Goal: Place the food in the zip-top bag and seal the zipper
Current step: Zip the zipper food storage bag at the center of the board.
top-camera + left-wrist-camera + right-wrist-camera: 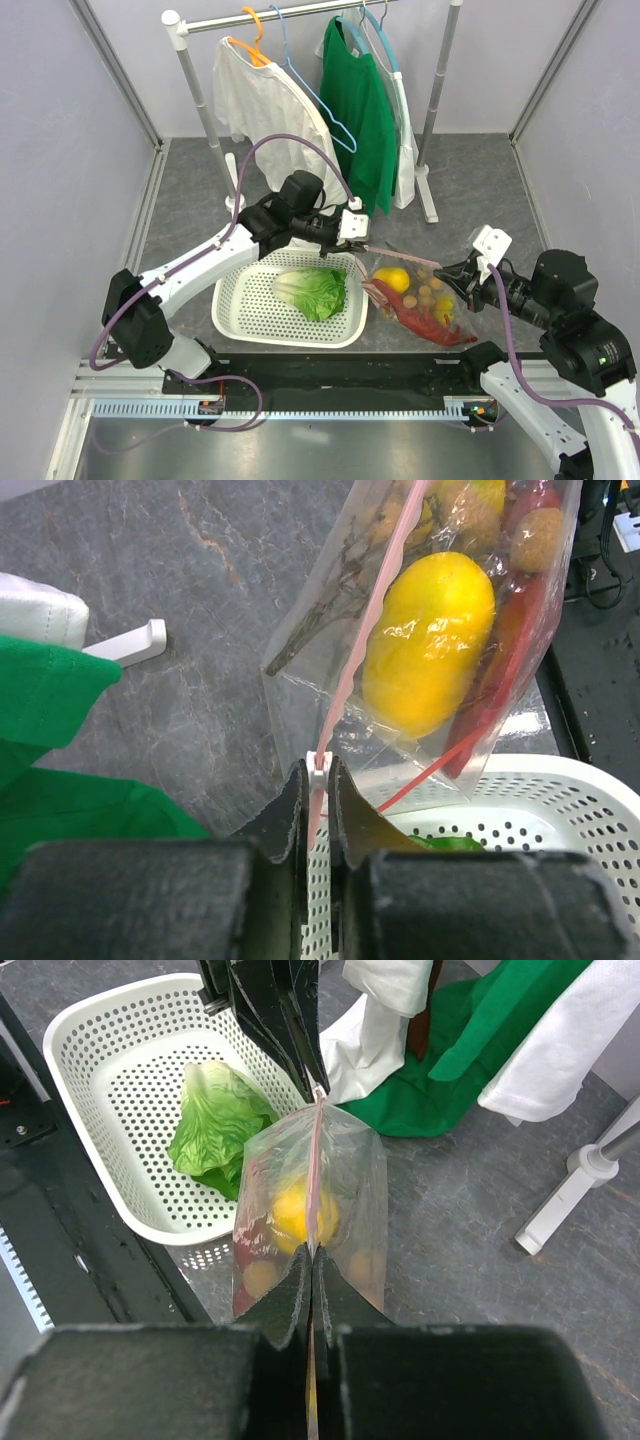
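Observation:
The clear zip-top bag (420, 300) hangs between my two grippers, right of the basket. Inside it show a yellow lemon (392, 278), brown longans (430, 292) and the red lobster (425, 325). Its pink zipper (405, 258) runs taut between the grippers. My left gripper (357, 243) is shut on the zipper's left end, at a small white slider (319, 766). My right gripper (447, 272) is shut on the zipper's right end (315, 1250). The green lettuce (313, 291) lies in the white basket (240, 310). The lemon also shows in the left wrist view (428, 640).
A clothes rack (200, 100) stands at the back with a white shirt (265, 105) and a green shirt (358, 110). Its foot (428, 195) rests on the grey table behind the bag. A black rail (320, 385) runs along the near edge.

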### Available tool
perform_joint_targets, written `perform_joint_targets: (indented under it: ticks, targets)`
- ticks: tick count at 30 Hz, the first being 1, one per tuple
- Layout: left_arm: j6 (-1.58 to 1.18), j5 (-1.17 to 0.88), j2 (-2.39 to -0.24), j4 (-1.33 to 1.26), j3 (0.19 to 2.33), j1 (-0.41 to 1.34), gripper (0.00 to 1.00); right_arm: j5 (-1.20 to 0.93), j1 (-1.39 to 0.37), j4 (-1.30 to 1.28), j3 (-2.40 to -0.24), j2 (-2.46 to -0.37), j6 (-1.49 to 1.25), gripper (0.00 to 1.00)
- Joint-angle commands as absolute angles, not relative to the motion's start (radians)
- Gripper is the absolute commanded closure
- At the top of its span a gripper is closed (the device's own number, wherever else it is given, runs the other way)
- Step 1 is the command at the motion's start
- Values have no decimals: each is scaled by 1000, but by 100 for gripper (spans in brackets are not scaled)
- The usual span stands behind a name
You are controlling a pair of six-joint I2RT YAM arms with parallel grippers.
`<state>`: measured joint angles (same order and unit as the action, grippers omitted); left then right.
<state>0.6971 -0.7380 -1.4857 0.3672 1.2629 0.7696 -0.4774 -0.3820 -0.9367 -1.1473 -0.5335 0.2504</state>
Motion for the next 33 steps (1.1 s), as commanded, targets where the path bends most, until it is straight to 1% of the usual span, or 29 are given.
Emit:
perform_joint_targets:
  ticks: [1,7,15,16,18,19,22,27,32,33]
  targets:
    - [715,-735,-1488,379,1253,740,97,-459,-380,-885,-1206,-538,256,100]
    - [802,-747,-1467,468,1220,658,98,-449,-380,-890,-1215,-534,258,100]
    - [890,-739,-1425,534,1180,601,98,-449,-380,-890,-1212,-531,258,100]
    - [887,-742,-1424,540,1184,600,93,-456,-380,-891,-1212,-534,258,100]
    - [876,-761,-1420,543,1196,600,77,-466,-379,-891,-1207,-537,262,100]
    - [847,-799,-1414,543,1215,600,59,-483,-380,-890,-1207,-538,264,100]
    - [781,-854,-1416,535,1258,621,42,-503,-380,-891,-1198,-538,270,100]
    - [632,-831,-1446,419,1267,666,38,-528,-380,-884,-1200,-543,258,100]
    - [629,-877,-1466,411,1261,686,38,-523,-380,-885,-1206,-542,261,100]
    - [652,-861,-1466,410,1250,708,40,-537,-380,-884,-1206,-540,259,100]
